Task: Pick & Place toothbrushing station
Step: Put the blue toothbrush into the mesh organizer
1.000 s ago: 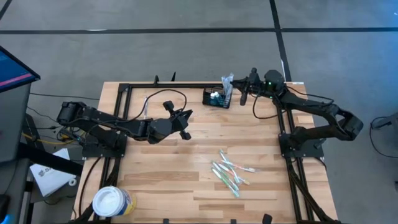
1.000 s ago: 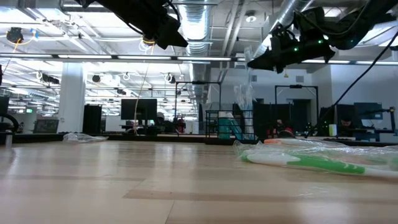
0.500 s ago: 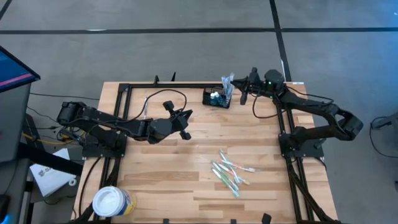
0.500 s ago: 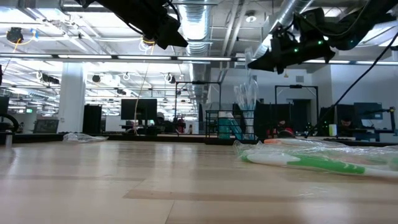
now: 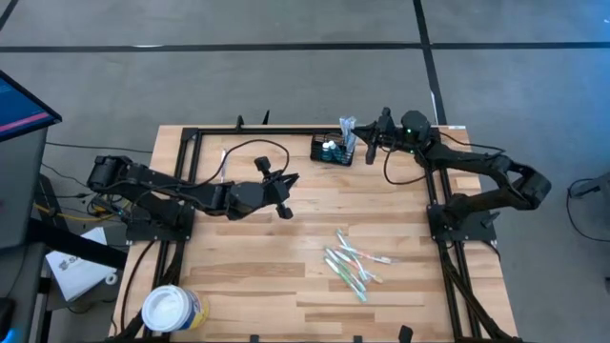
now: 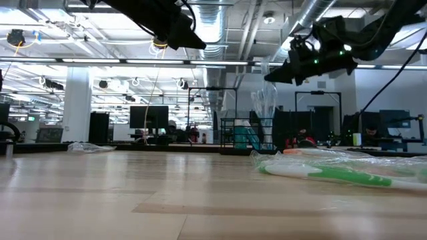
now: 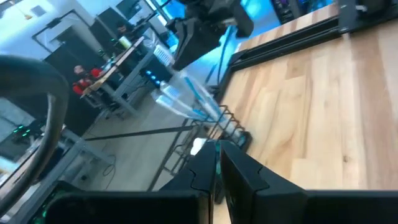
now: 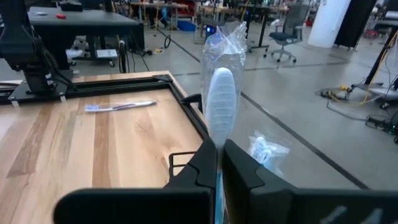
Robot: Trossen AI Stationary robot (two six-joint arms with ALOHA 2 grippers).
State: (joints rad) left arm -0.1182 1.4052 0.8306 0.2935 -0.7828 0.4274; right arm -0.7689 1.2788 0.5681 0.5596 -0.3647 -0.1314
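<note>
We see the black wire caddy (image 5: pixel 331 151) at the far edge of the wooden counter (image 5: pixel 238 267), toward the right side, with something teal-white inside it and a clear-wrapped toothbrush (image 5: pixel 347 127) standing up at its right end. The right hand (image 5: pixel 374 141) is just beside the caddy's right end, pinched tight on another wrapped toothbrush (image 8: pixel 219 102); the right wrist view shows the white brush head in its plastic sleeve rising from between the closed fingers (image 8: pixel 239 171). In the low view the right hand (image 6: pixel 275 75) hangs above the caddy (image 6: pixel 248 137) at the back. The left hand (image 5: pixel 286 194) hovers over mid-counter, well apart from the caddy, fingers nearly together and empty. A loose pile of wrapped toothbrushes (image 5: pixel 351 264) lies on the near right part of the counter. A round white tub (image 5: pixel 172 310) sits at the near left corner.
</note>
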